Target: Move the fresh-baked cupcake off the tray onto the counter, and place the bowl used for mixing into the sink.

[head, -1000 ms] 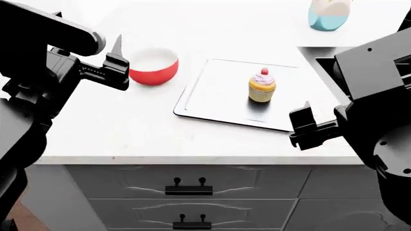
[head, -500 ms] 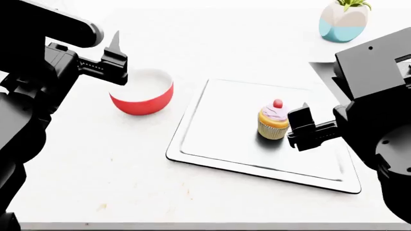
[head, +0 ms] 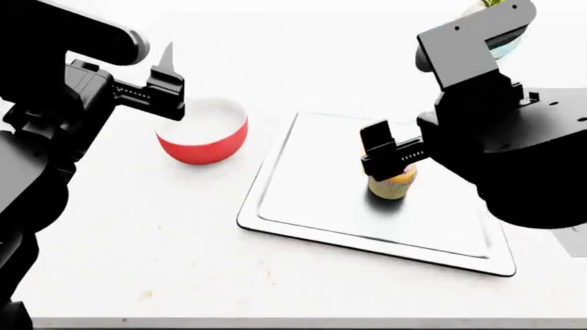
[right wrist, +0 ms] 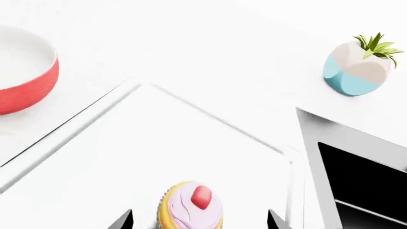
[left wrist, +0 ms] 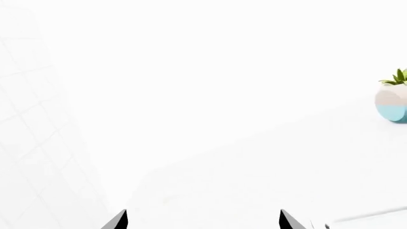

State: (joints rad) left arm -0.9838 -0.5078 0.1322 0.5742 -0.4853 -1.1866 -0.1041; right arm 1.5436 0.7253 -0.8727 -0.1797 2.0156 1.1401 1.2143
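The cupcake (head: 392, 185) stands upright on the silver tray (head: 312, 185), pink frosting and cherry up. In the head view my right gripper (head: 383, 157) hangs over it and hides its top. In the right wrist view the cupcake (right wrist: 190, 207) sits between the spread fingertips of that gripper (right wrist: 199, 222), open and clear of it on both sides. The red bowl (head: 203, 132), white inside, rests on the white counter (head: 137, 227) left of the tray. My left gripper (head: 168, 75) hovers open above the bowl's left rim, holding nothing. The black sink (right wrist: 362, 176) lies right of the tray.
A white-and-teal vase with a green plant (right wrist: 356, 64) stands at the back of the counter, behind the sink; it also shows as the vase (left wrist: 393, 99) in the left wrist view. The counter's front edge runs along the bottom of the head view.
My right arm has swung left and forward, so its gripper now stands over the cupcake instead of beside it. The left arm, bowl and cupcake have stayed put.
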